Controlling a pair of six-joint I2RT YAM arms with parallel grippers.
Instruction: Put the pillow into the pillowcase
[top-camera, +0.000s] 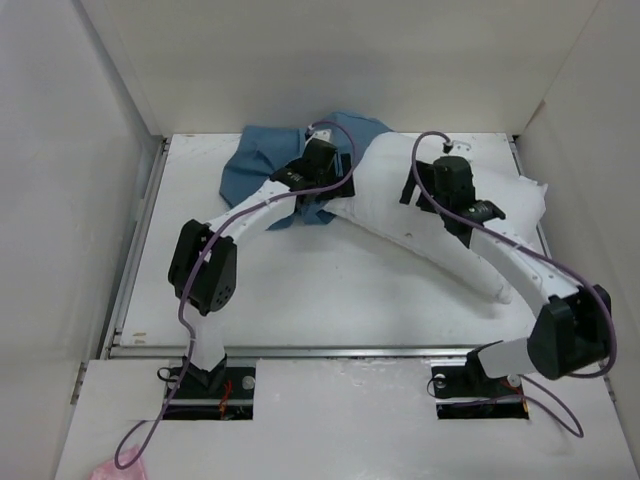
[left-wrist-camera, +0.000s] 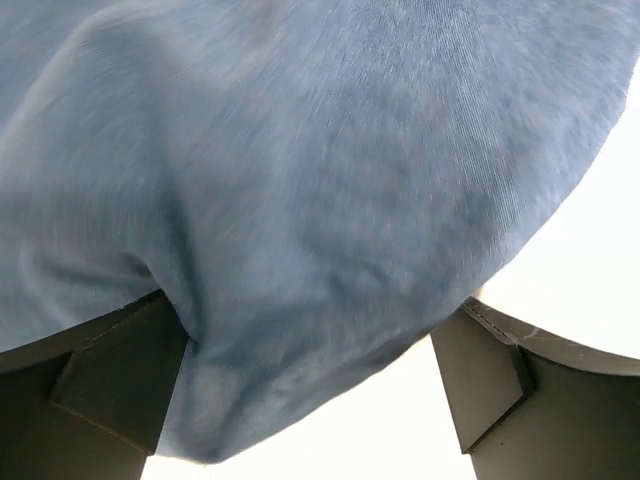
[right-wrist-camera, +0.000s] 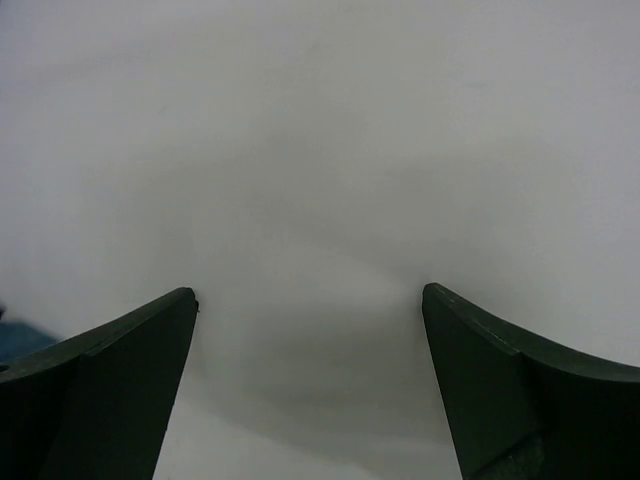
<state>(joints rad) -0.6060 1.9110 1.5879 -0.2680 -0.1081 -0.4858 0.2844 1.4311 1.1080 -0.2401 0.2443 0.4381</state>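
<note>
The blue pillowcase (top-camera: 262, 165) lies crumpled at the back of the table, left of centre. The white pillow (top-camera: 400, 215) lies to its right, with its left end at the blue cloth. My left gripper (top-camera: 312, 180) is over the pillowcase's right edge. In the left wrist view it (left-wrist-camera: 310, 330) is open, and a fold of the pillowcase (left-wrist-camera: 300, 200) hangs between the wide-apart fingers. My right gripper (top-camera: 432, 190) is over the pillow. In the right wrist view it (right-wrist-camera: 310, 300) is open and empty, close above the pillow's white surface (right-wrist-camera: 320, 150).
White walls (top-camera: 330, 60) enclose the table at the back and on both sides. The table's bare white top (top-camera: 330, 300) stretches between the cloth and the arm bases. A pink scrap (top-camera: 110, 470) lies at the near left edge.
</note>
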